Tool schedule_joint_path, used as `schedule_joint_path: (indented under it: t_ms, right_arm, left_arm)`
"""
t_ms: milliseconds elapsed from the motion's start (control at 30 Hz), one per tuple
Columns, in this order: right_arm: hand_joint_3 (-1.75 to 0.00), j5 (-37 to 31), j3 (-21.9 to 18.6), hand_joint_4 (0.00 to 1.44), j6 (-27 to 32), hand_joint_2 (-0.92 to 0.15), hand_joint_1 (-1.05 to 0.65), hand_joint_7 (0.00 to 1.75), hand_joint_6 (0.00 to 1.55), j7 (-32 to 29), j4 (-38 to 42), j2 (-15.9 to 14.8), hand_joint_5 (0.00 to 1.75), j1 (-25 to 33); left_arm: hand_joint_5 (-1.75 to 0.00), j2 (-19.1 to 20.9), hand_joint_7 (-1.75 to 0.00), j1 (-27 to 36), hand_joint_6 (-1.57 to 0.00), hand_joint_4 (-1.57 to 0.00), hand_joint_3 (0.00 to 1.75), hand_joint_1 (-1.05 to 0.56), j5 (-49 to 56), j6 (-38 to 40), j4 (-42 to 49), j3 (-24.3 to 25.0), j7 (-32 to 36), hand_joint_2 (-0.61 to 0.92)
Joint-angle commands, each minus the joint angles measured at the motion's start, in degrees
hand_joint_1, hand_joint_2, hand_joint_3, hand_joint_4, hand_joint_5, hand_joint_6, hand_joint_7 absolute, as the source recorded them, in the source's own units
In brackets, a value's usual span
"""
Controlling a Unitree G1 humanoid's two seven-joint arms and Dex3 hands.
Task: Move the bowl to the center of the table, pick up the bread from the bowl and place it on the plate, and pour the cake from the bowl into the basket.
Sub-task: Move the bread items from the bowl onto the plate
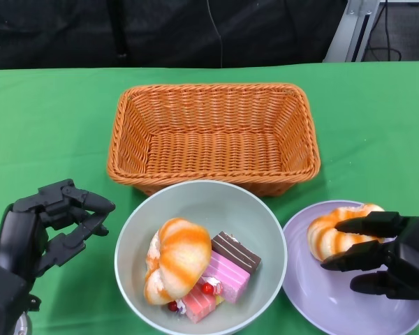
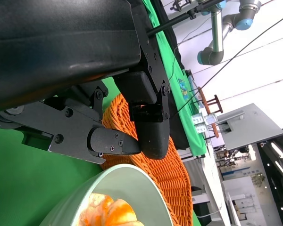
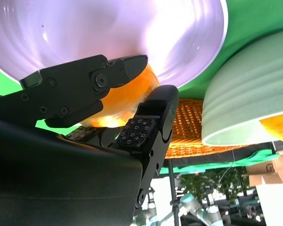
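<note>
- Here the right hand [image 1: 384, 255] lies over the lilac plate [image 1: 349, 307], its fingers opening about an orange-and-cream bread roll [image 1: 328, 234] that rests on the plate's far-left part.
- The left hand [image 1: 52, 223] hovers just left of the bowl [image 1: 265, 230], fingers curled inward with nothing between them, clear of the rim.
- The bowl, pale grey-green, sits near the table's front centre, between the two hands and touching or nearly touching the plate.
- Inside it lie a second swirled bread roll [image 1: 176, 265], a pink layered cake slice [image 1: 227, 276], a chocolate-striped slice [image 1: 236, 251] and a small pink piece with red berries [image 1: 199, 301].
- Behind the bowl stands an orange wicker basket [image 1: 126, 146], rectangular, its front edge just beside the bowl's far rim.
- A green cloth [image 1: 42, 125] covers the table; a dark curtain hangs behind.
- The left wrist view shows grey robot arms [image 2: 217, 37] and shelving in a bright room beyond.
</note>
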Motion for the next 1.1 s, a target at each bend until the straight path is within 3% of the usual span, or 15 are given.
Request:
schedule_joint_path:
  t_ms: [33, 367, 433, 467, 567, 633, 667, 800, 1100]
  right_arm:
    - [0.00, 0.47, 0.06, 1.03, 0.45, -0.90, -0.44, 0.00, 0.89, 1.76, 0.38, -1.05, 0.06, 0.52]
    - [0.00, 0.80, -0.60, 1.10, 0.00, -0.89, -0.43, 0.01, 0.93, -0.20, -0.59, -0.42, 0.06, 1.23]
    - [0.00, 0.82, -1.27, 1.21, 0.67, -0.88, -0.48, 0.03, 0.97, -2.65, -0.81, 0.43, 0.12, 1.91]
    - [0.00, 0.70, -1.46, 1.20, 0.80, -0.88, -0.49, 0.02, 0.98, -3.84, -0.84, 0.74, 0.22, 2.10]
    - [0.00, -0.08, -1.70, 0.85, 0.50, -0.88, -0.54, 0.02, 1.03, -8.70, -0.56, 1.62, 1.08, 2.23]
    - [0.00, -0.24, -2.12, 0.73, 0.29, -0.90, -0.57, 0.03, 1.04, -11.86, -0.89, 2.20, 1.39, 2.49]
    - [0.00, -0.51, -2.25, 0.72, 0.30, -0.90, -0.59, 0.04, 1.05, -13.43, -1.08, 2.43, 1.45, 2.55]
    - [-0.08, -0.71, -2.83, 0.67, 0.60, -0.92, -0.65, 0.04, 1.02, -18.09, -2.05, 3.33, 1.52, 2.73]
    - [-0.06, -0.45, -2.75, 0.69, -0.66, -0.92, -0.65, 0.10, 1.00, -19.44, -1.72, 3.10, 1.45, 1.77]
  left_arm:
    - [-1.26, 0.67, -0.89, 0.19, -0.99, -0.89, 0.21, -0.25, 0.16, -0.82, 0.09, 0.32, 0.65, 0.92]
    - [-1.27, 0.60, -0.90, 0.33, -0.98, -0.88, 0.21, -0.26, -0.16, -0.25, -0.16, 0.36, 0.48, 0.92]
    - [-1.27, 0.68, -0.90, 0.26, -0.98, -0.88, 0.21, -0.25, -0.21, -0.54, -0.01, 0.31, 0.23, 0.92]
    - [-1.27, 0.69, -0.90, 0.24, -0.98, -0.88, 0.21, -0.25, -0.24, -0.60, 0.03, 0.31, 0.19, 0.92]
    - [-1.27, 0.65, -0.91, 0.29, -0.98, -0.88, 0.22, -0.26, 0.08, -0.36, -0.05, 0.38, 0.77, 0.92]
    - [-1.26, 0.59, -0.91, 0.33, -0.98, -0.88, 0.21, -0.25, -0.05, -0.26, -0.16, 0.41, 0.72, 0.92]
    - [-1.26, 0.56, -0.91, 0.34, -0.98, -0.88, 0.21, -0.25, -0.23, -0.21, -0.20, 0.42, 0.56, 0.92]
    - [-1.26, 0.72, -0.91, 0.22, -0.98, -0.89, 0.22, -0.23, -0.44, -0.15, 0.12, 0.42, 0.18, 0.92]
    - [-1.26, 0.82, -0.90, 0.02, -0.98, -0.90, 0.22, -0.24, 0.26, -0.42, 0.76, 0.38, 0.78, 0.91]
